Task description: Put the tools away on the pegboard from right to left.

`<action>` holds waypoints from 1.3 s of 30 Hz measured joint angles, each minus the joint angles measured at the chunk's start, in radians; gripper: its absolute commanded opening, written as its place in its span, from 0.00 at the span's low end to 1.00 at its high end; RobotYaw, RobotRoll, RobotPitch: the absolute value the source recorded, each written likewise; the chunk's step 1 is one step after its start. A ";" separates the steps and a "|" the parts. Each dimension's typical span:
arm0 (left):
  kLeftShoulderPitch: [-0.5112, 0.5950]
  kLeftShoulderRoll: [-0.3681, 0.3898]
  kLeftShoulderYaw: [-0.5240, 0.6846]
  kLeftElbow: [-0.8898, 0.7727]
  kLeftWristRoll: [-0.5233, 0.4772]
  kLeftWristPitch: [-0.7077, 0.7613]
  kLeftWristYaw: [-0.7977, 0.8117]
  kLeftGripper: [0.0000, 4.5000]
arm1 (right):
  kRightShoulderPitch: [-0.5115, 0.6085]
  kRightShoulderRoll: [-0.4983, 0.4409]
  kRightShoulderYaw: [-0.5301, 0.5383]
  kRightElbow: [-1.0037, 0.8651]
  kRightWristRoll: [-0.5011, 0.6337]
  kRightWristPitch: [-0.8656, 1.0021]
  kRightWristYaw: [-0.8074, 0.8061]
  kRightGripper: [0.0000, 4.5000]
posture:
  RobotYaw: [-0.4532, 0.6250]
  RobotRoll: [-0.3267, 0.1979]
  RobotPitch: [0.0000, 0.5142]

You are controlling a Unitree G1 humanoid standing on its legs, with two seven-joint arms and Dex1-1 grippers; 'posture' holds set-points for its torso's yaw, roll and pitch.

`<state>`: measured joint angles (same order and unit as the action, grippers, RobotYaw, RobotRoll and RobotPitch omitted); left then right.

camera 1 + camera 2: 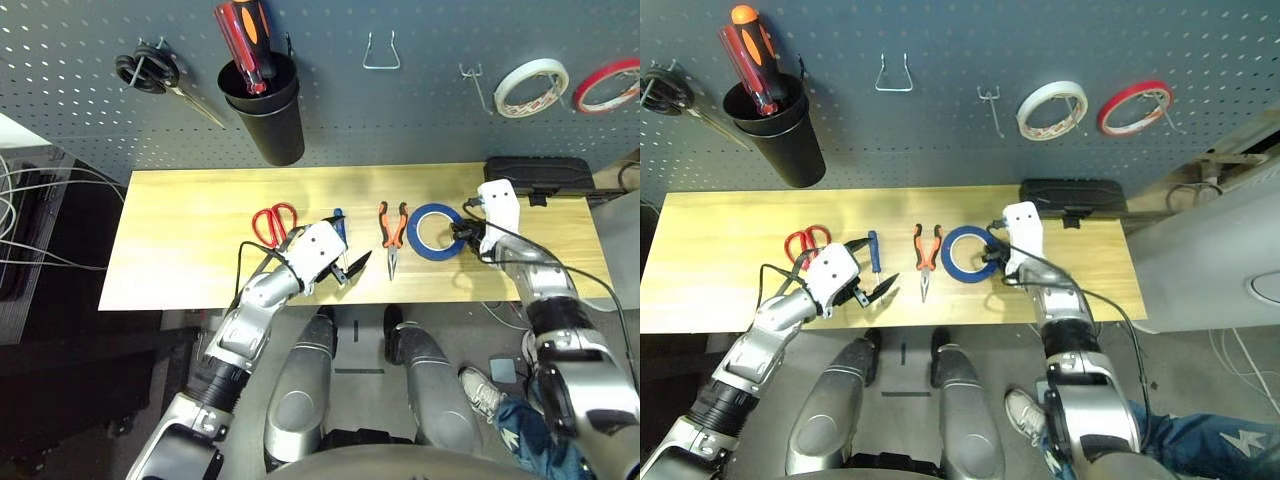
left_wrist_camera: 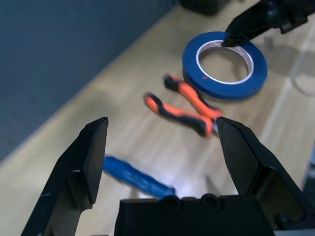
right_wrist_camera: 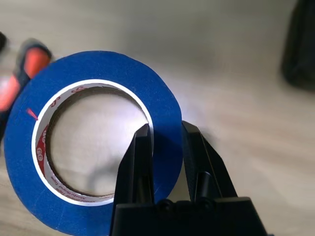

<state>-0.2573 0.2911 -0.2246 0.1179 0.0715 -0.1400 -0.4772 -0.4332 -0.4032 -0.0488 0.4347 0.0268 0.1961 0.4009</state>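
Note:
The blue tape ring [image 1: 435, 232] lies flat on the wooden table [image 1: 180, 250], and my right gripper [image 3: 166, 147] is shut on its right wall, one finger inside the ring and one outside. Left of the ring lie the orange-and-black pliers [image 1: 392, 232], then the small blue-handled screwdriver [image 2: 135, 177], then the red-handled scissors [image 1: 274, 222]. My left gripper [image 1: 352, 268] is open and holds nothing, just in front of the screwdriver, pointing toward the pliers. The pegboard [image 1: 420, 120] rises behind the table.
On the pegboard hang black-handled scissors [image 1: 150, 72], a black cup [image 1: 265, 115] holding big screwdrivers, a bare wire hook [image 1: 381, 55], a second bare hook [image 1: 477, 85], a white tape ring [image 1: 530, 87] and a red one [image 1: 607, 85]. A black box [image 1: 538, 175] sits at the table's back right.

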 measured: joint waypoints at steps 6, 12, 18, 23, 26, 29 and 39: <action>-0.030 -0.012 0.031 0.001 -0.020 -0.087 0.017 1.00 | 0.061 -0.039 -0.019 -0.158 -0.017 -0.165 -0.038 0.16 | 0.51 0.62 0.50; -0.047 -0.021 0.032 0.001 -0.035 -0.134 0.014 1.00 | 0.068 -0.030 -0.017 -0.191 -0.038 -0.316 -0.063 0.16 | 0.51 0.62 0.49; -0.083 -0.023 0.035 0.002 -0.040 -0.146 0.013 1.00 | 0.062 -0.024 -0.009 -0.193 -0.046 -0.422 -0.066 0.16 | 0.52 0.62 0.49; -0.089 -0.022 0.045 0.012 -0.042 -0.149 0.008 1.00 | 0.050 -0.024 -0.009 -0.194 -0.046 -0.483 -0.069 0.16 | 0.52 0.62 0.49; -0.089 -0.023 0.045 0.013 -0.042 -0.150 0.005 1.00 | 0.028 -0.024 -0.010 -0.194 -0.046 -0.506 -0.080 0.16 | 0.52 0.62 0.49; -0.088 -0.023 0.045 0.013 -0.042 -0.150 0.005 1.00 | 0.020 -0.024 -0.010 -0.194 -0.046 -0.540 -0.084 0.16 | 0.52 0.62 0.49; -0.089 -0.022 0.048 0.013 -0.042 -0.151 0.004 1.00 | -0.001 -0.029 -0.009 -0.218 -0.046 -0.598 -0.076 0.16 | 0.51 0.62 0.49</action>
<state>-0.3459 0.2686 -0.1765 0.1314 0.0298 -0.2909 -0.4731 -0.4338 -0.4321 -0.0583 0.2165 -0.0191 -0.4015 0.3251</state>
